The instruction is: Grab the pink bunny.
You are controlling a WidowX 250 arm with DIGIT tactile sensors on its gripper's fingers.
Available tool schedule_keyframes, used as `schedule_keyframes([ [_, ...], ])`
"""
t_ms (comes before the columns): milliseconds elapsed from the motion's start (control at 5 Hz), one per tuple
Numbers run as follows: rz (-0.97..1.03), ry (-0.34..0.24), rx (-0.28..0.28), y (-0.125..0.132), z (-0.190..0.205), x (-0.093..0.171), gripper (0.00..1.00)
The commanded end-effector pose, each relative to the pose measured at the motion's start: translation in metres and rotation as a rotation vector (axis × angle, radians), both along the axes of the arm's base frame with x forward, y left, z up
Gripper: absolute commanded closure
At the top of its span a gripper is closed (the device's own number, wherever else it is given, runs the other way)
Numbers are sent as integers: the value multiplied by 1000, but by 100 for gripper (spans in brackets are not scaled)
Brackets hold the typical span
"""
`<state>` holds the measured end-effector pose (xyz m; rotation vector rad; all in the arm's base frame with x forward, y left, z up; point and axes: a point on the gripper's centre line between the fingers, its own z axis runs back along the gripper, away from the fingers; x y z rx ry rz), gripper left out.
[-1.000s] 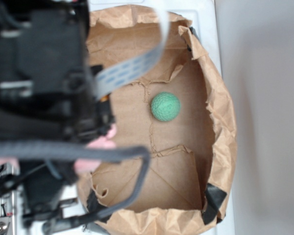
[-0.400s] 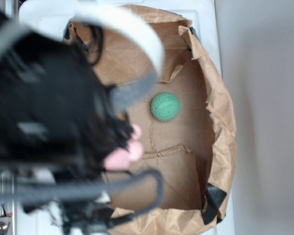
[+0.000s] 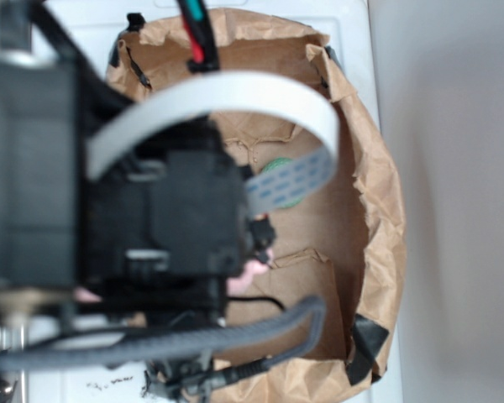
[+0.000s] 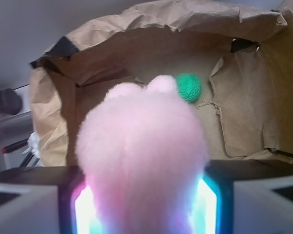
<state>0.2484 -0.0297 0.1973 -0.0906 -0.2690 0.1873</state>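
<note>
The pink bunny point(image 4: 142, 146) fills the middle of the wrist view as a fluffy pale-pink mass. It sits squeezed between the two lit pads of my gripper point(image 4: 144, 200), which is shut on it. In the exterior view only a small pink patch of the bunny point(image 3: 250, 271) shows under the black arm, and the gripper's fingers are hidden there. The bunny hangs over the inside of the brown paper bag point(image 3: 378, 193).
A round green ball point(image 4: 189, 87) lies on the bag floor beyond the bunny; the grey ribbon cable half covers the ball point(image 3: 279, 167) from above. The crumpled walls of the bag point(image 4: 136, 24) ring the space. White surface surrounds the bag.
The arm has swung right over the middle of the bag, carrying the bunny with it. The arm and its cable now cover part of the green ball.
</note>
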Motion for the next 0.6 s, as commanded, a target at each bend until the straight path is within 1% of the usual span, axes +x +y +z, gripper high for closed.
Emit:
schedule_keyframes([
  [0, 1, -36, -11, 2, 9, 9, 100],
  [400, 14, -34, 16, -6, 1, 18, 100],
])
